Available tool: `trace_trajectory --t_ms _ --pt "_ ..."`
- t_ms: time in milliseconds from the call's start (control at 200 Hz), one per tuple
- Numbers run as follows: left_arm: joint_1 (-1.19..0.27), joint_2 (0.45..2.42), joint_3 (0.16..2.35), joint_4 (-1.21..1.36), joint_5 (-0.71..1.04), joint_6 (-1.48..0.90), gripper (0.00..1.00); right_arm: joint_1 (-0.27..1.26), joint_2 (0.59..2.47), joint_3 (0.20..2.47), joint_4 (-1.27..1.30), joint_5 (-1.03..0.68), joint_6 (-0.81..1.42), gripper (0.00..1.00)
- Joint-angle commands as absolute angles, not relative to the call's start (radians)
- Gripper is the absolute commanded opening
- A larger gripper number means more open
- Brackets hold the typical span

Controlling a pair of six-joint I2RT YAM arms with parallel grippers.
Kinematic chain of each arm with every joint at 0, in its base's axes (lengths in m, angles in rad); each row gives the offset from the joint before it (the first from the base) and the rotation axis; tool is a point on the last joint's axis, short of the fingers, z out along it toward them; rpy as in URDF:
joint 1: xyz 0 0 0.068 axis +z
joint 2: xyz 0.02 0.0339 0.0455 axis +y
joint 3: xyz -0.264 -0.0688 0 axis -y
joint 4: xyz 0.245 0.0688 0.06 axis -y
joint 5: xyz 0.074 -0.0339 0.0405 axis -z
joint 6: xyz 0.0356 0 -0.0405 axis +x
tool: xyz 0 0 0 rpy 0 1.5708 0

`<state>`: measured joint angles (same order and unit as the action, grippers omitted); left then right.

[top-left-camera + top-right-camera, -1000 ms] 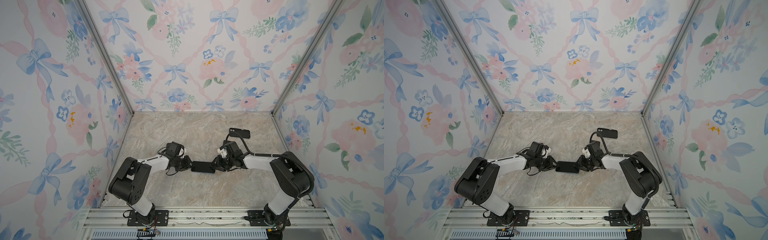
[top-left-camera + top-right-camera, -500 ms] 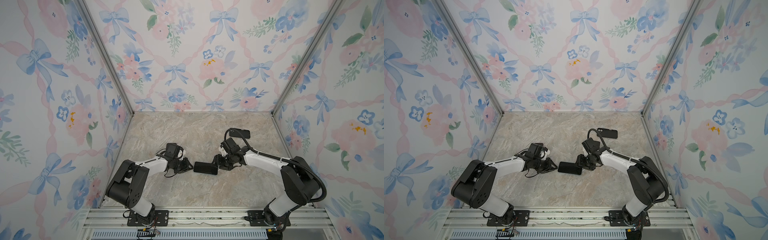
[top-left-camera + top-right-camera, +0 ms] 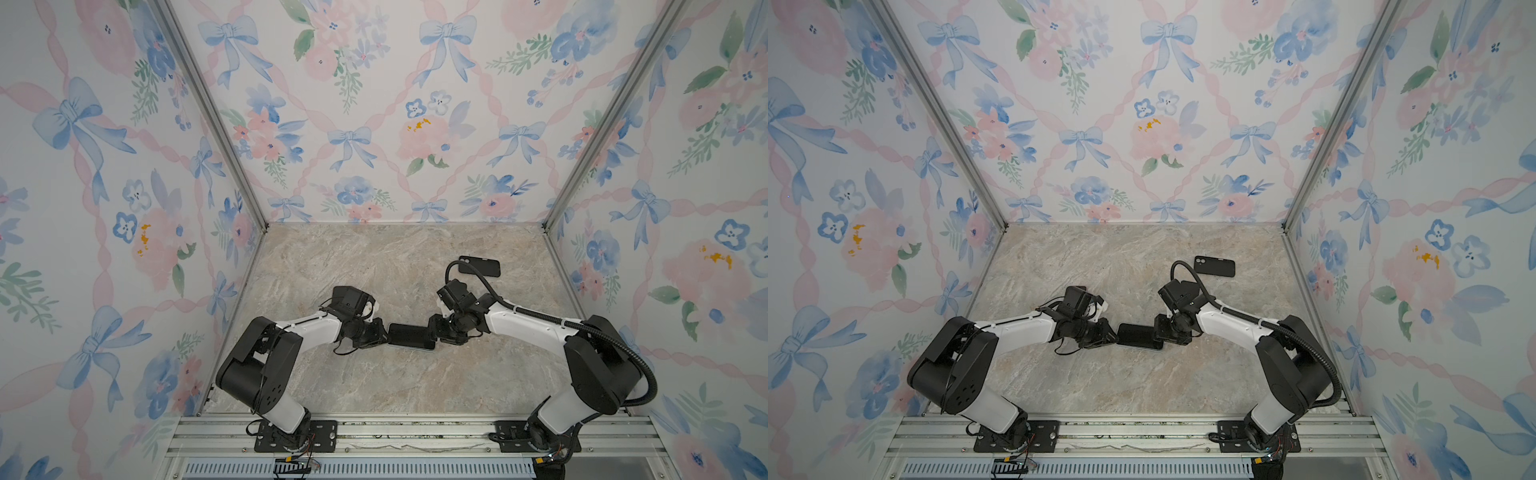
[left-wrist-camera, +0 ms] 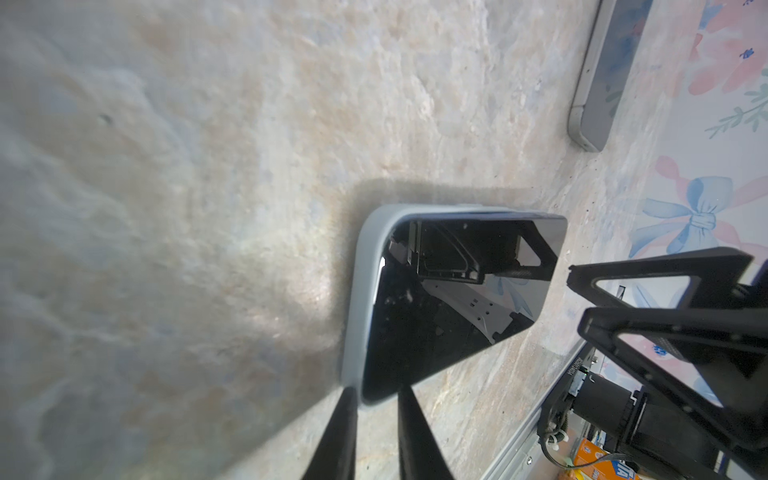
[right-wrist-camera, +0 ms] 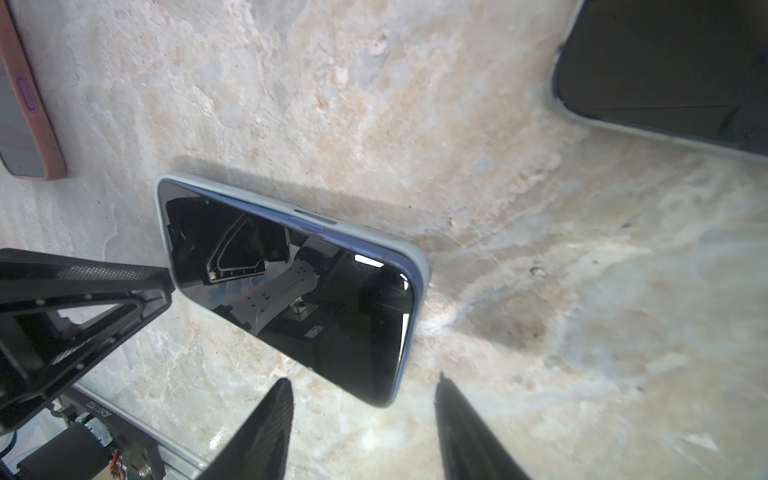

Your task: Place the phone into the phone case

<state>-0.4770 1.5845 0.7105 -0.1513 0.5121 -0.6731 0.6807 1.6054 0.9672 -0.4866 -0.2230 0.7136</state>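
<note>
Currently the phone (image 3: 410, 336) is laid flat, screen up, on the marble table (image 3: 374, 257). It is flanked at its two short ends by the left gripper (image 3: 384, 333) and the right gripper (image 3: 433, 332); this is seen in both top views.

A pale grey case (image 4: 353, 311) is seen round the phone's edge at both short ends. In the right wrist view a blue strip of the phone's side is shown above the grey rim along one long edge. Whether the phone is fully seated cannot be told.

In the left wrist view the left gripper's fingers (image 4: 336, 432) are held close, with only a narrow gap. The phone's cased corner is placed between the tips. Whether that corner is actually clamped cannot be told.

In the right wrist view the right gripper's fingers (image 5: 270, 424) are spread well apart at the phone's opposite short end. The phone's near corner is seen just inside the gap, and neither finger is seen touching it. In the left wrist view one right fingertip is shown just beside the phone's far corner.

A black case (image 3: 478, 267) with a camera cutout is laid flat well behind the phone, on the right arm's side. It is apart from both grippers.
</note>
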Motion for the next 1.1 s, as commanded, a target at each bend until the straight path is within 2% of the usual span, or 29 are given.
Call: trace_trajectory --t_ms 0,325,560,780,1095 --pt "-0.48 1.604 0.726 -0.172 0.489 -0.647 0.19 0.693 1.574 0.943 -0.514 -0.205 0.719 0.54" --pt "-0.463 1.615 0.798 -0.192 0.46 -0.631 0.22 0.709 1.605 0.946 -0.49 -0.207 0.717 0.4" --pt "-0.462 1.68 0.836 -0.188 0.489 -0.621 0.23 0.711 1.61 0.945 -0.487 -0.208 0.715 0.34" --pt "-0.463 1.687 0.829 -0.19 0.497 -0.618 0.24 0.713 1.619 0.939 -0.476 -0.224 0.716 0.3" --pt "-0.463 1.66 0.805 -0.19 0.509 -0.63 0.26 0.712 1.625 0.923 -0.47 -0.228 0.719 0.29"
